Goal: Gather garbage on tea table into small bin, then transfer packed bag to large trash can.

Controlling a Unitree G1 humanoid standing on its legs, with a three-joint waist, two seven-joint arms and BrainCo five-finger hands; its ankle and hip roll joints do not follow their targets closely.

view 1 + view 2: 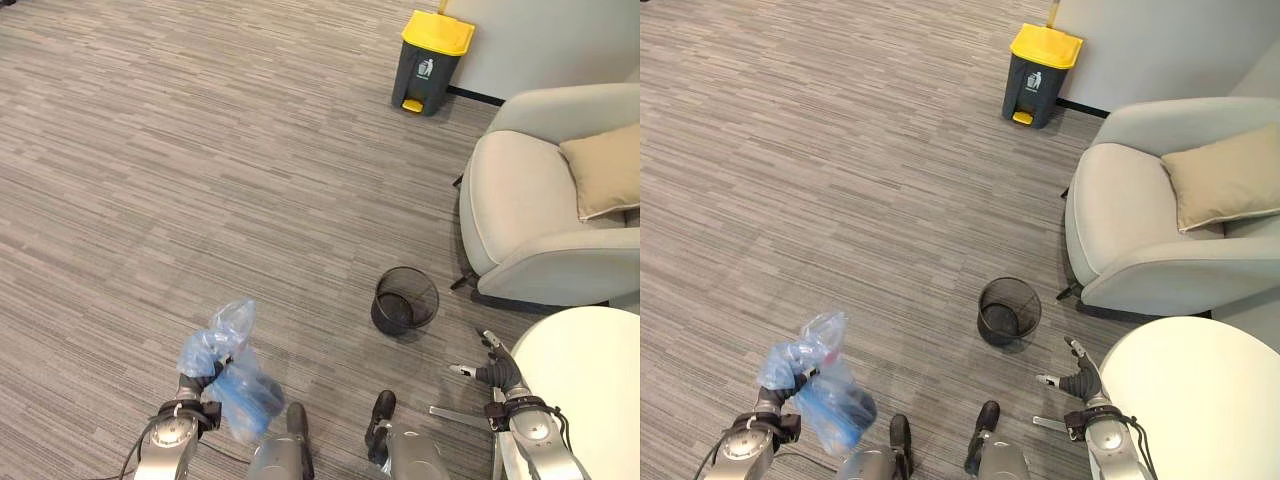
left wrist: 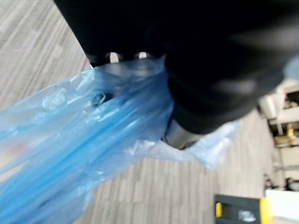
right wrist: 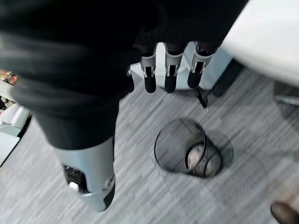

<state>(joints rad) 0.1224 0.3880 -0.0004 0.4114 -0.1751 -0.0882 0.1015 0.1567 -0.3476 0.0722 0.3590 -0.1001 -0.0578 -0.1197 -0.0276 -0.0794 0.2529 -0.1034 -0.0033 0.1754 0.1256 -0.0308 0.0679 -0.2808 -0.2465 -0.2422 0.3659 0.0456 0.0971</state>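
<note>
A blue see-through plastic bag [image 1: 238,388] with trash inside hangs at the lower left above the carpet. My left hand [image 1: 197,384] is shut on its gathered top, and the bag [image 2: 84,140] bunches under the hand's dark cover [image 2: 196,51]. The small black mesh bin [image 1: 405,300] stands on the floor ahead, without a liner. My right hand [image 1: 492,368] hovers open by the edge of the round white tea table [image 1: 590,370], its fingers [image 3: 170,72] to the right of the mesh bin [image 3: 184,149] and nearer me. The large grey trash can [image 1: 432,62] with a yellow lid stands far off by the wall.
A light grey armchair [image 1: 530,200] with a beige cushion [image 1: 605,170] sits to the right, just behind the mesh bin. Striped grey carpet [image 1: 200,180] stretches between me and the large trash can.
</note>
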